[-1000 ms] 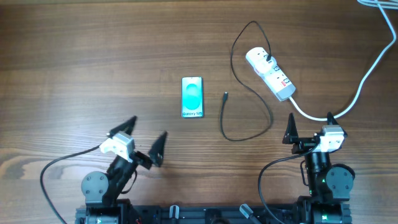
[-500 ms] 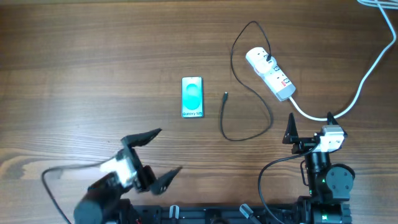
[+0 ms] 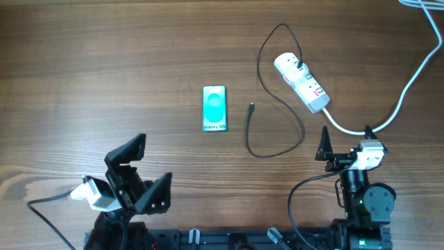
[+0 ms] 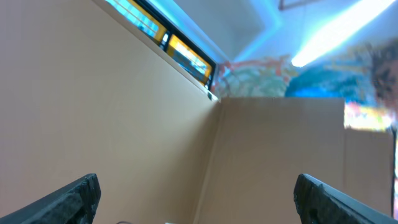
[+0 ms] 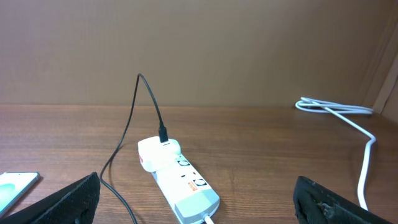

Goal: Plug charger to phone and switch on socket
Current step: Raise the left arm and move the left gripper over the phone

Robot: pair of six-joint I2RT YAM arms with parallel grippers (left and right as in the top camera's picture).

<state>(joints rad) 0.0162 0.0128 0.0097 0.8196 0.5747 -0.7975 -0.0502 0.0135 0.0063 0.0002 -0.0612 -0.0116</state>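
The phone (image 3: 215, 108) lies flat mid-table with its teal screen lit; its corner shows in the right wrist view (image 5: 13, 186). The charger, a thin black cable (image 3: 277, 142), loops from the socket to a small plug tip (image 3: 250, 107) just right of the phone. The socket (image 3: 301, 82) is a white power strip at the back right, also in the right wrist view (image 5: 180, 182). My left gripper (image 3: 141, 173) is open and empty near the front left, tilted up at a wall. My right gripper (image 3: 345, 141) is open and empty in front of the socket.
A thick white cord (image 3: 409, 80) runs from the socket to the table's back right corner and shows in the right wrist view (image 5: 348, 121). A tan wall stands behind the table. The left wrist view shows only wall and ceiling.
My left arm has risen and tilted its gripper upward. The right arm, phone, cable and socket have not moved.
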